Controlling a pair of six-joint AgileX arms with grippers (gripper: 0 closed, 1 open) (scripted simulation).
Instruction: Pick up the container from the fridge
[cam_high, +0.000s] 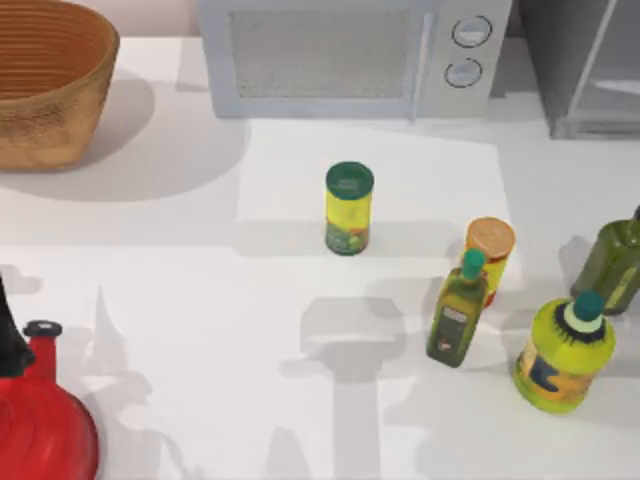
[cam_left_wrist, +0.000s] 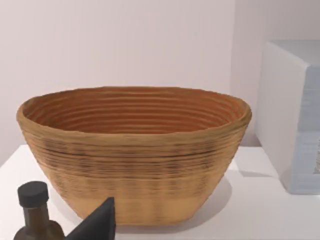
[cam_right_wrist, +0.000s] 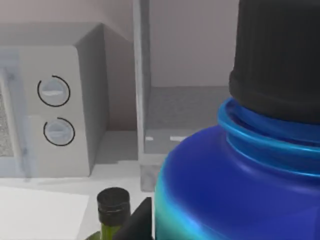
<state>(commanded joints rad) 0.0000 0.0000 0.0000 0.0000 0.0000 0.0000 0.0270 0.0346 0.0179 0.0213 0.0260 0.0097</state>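
Note:
The container (cam_right_wrist: 240, 165) looms close in the right wrist view, with blue shoulders, a black cap and a teal edge low down. My right gripper (cam_right_wrist: 210, 230) is shut on it, one dark finger (cam_right_wrist: 137, 220) pressed to its side. It hangs in front of the fridge (cam_right_wrist: 141, 100), whose pale frame and grey shelf lie behind it. The top view has the fridge (cam_high: 580, 70) at the back right. A dark part of my left gripper (cam_left_wrist: 97, 222) points at the woven basket (cam_left_wrist: 135, 150) at the back left.
The microwave (cam_high: 350, 55) stands at the back middle. On the table are a yellow can with green lid (cam_high: 348, 208), an orange-topped can (cam_high: 490, 250), an olive bottle (cam_high: 458, 310), a yellow-green bottle (cam_high: 565, 350), a dark green bottle (cam_high: 612, 262) and a red vessel (cam_high: 40, 420).

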